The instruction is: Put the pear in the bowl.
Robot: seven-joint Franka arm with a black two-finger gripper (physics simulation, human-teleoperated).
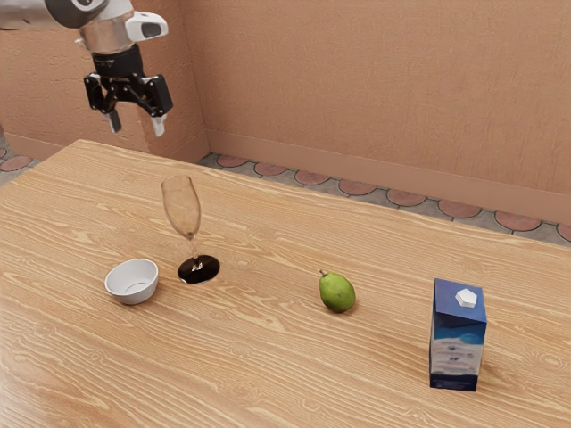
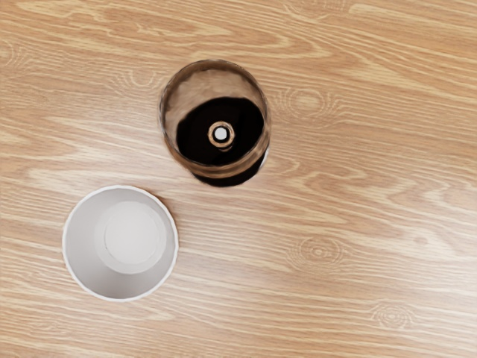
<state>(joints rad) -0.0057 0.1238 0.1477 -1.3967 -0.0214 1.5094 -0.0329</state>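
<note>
Up at the exterior view's upper left, I had the arm [image 1: 105,36] reaching in with the hand hanging well above the table [image 1: 259,366], pretty much pointing straight down. The gripper [image 1: 136,125] was wide, fingers [image 1: 114,121] spread with just air between them. My wrist cam looked down on the bowl [image 1: 134,269] and the wine glass [image 1: 183,209], which stood near each other, not touching. Bowl's a plain white one, sitting upright, and I could see right down to its bare bottom. Glass was upright too, clear with a brownish tint, and from above its black base [image 1: 198,268] showed through. As for the pear [image 1: 337,292], that green guy was out on the wood, well apart from the bowl, between the glass and a blue and white carton [image 1: 457,343]. Carton stood upright with its white cap [image 1: 467,299] on, so couldn't tell you what was inside.
</note>
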